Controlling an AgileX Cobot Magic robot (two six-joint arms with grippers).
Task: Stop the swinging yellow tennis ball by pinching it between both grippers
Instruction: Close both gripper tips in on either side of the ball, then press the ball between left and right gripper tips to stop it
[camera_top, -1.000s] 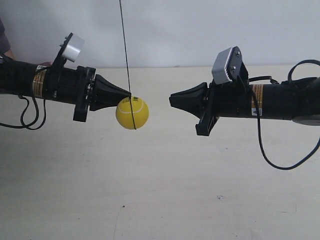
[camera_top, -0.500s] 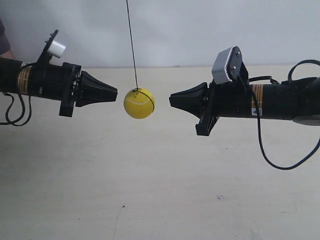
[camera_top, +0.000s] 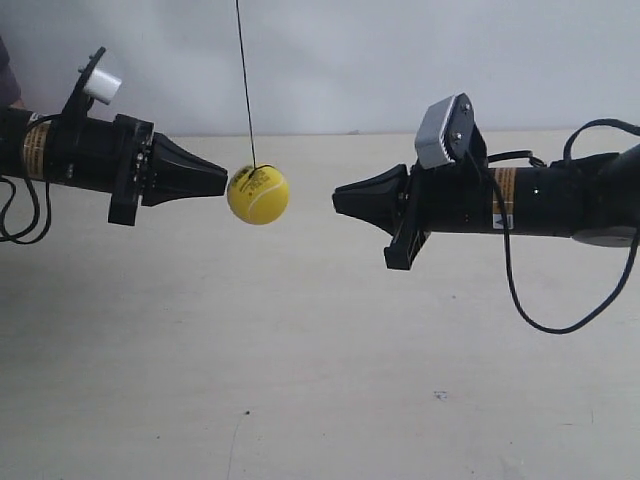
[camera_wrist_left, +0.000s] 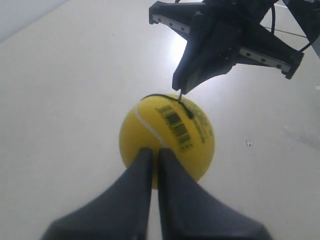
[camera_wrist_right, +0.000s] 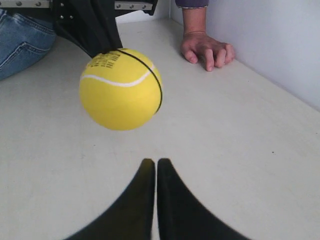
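Black tapered gripper (camera_top: 336, 199), grey camera (camera_top: 441, 131)

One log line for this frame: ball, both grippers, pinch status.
pinch: not yet | yellow tennis ball: hanging on string | left gripper: shut, tip at ball | right gripper: shut, gap to ball

Plain setup: beige tabletop, bare white wall behind.
Tabletop (camera_top: 320, 380) fills the lower two-thirds of the exterior frame: matte cream, lightly scuffed, small dark speck (camera_top: 438, 396) right of centre near the bottom. Wall (camera_top: 330, 60) spans the top, pale grey-white, meets the table in a straight line. Light soft, even. Bright glare patch (camera_wrist_left: 176, 46) on the table, top centre of the left wrist frame.
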